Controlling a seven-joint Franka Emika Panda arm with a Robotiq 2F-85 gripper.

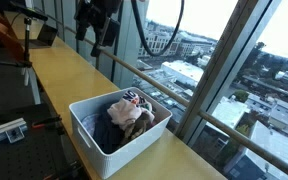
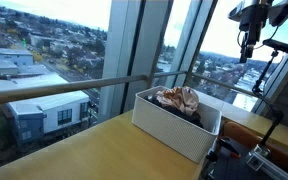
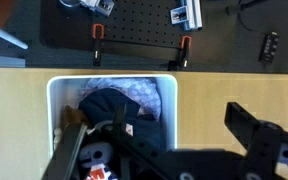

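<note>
Gripper [image 3: 152,112]: jaws spread wide, holding nothing, high above the clothes heap [image 3: 119,105]. We judge the cloth light, limp and not fragile; best pinched at a raised fold on top. It is crumpled, so we read no clear long axis or heading. The heap sits in the white bin [image 3: 54,95] on the wooden counter [image 3: 9,120], near the window railing [image 2: 54,88].

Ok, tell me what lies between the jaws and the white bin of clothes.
Nothing but open air. In both exterior views the jaws hang high above the white bin, clear of the clothes in it.
</note>
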